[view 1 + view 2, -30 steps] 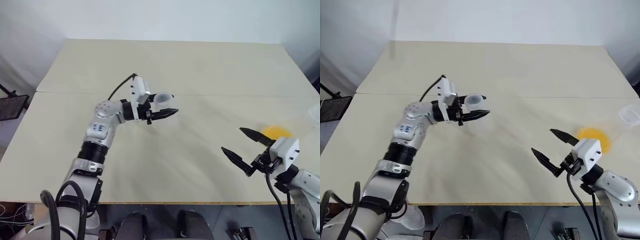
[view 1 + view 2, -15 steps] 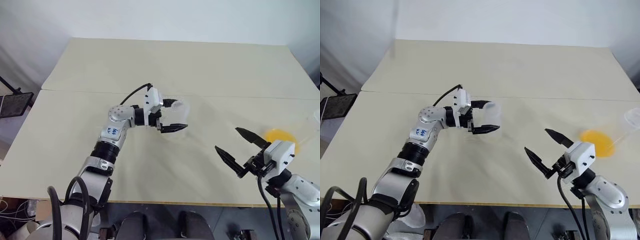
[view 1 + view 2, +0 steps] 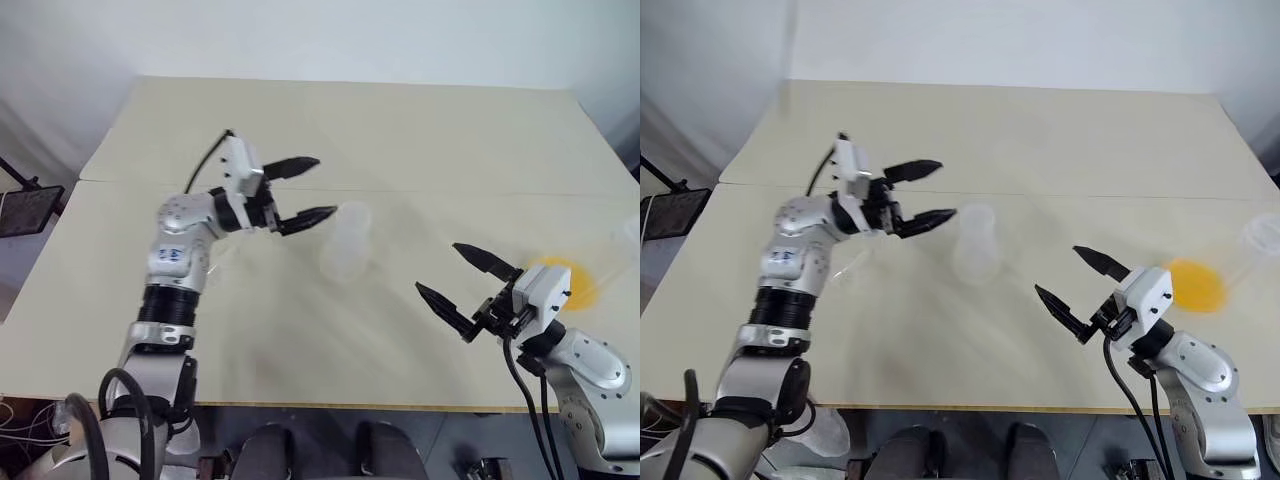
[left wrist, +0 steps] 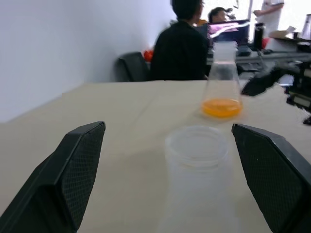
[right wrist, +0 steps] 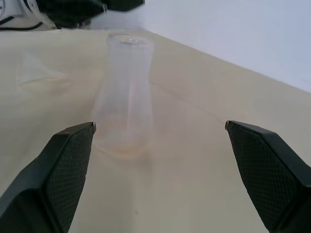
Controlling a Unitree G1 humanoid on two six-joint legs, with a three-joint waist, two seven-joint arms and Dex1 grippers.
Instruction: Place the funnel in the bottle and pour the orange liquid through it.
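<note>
The clear bottle (image 3: 345,242) stands upright on the table's middle, free of both grippers. My left gripper (image 3: 326,186) is open just to its left, fingertips a short gap from the bottle's mouth (image 4: 197,144). The funnel (image 5: 33,73), clear and faint, lies on the table beyond the bottle as my right wrist sees it, near the left arm. The orange liquid (image 3: 560,280) fills the bottom of a clear conical flask (image 4: 222,82) at the right. My right gripper (image 3: 437,268) is open and empty, between the bottle and the flask.
The beige table (image 3: 400,130) has a seam across its middle and open surface at the back. People sit at desks (image 4: 181,43) beyond the table in the left wrist view.
My left gripper has opened, let go of the bottle and drawn back to the left. The bottle now stands alone. The right gripper has drifted slightly left.
</note>
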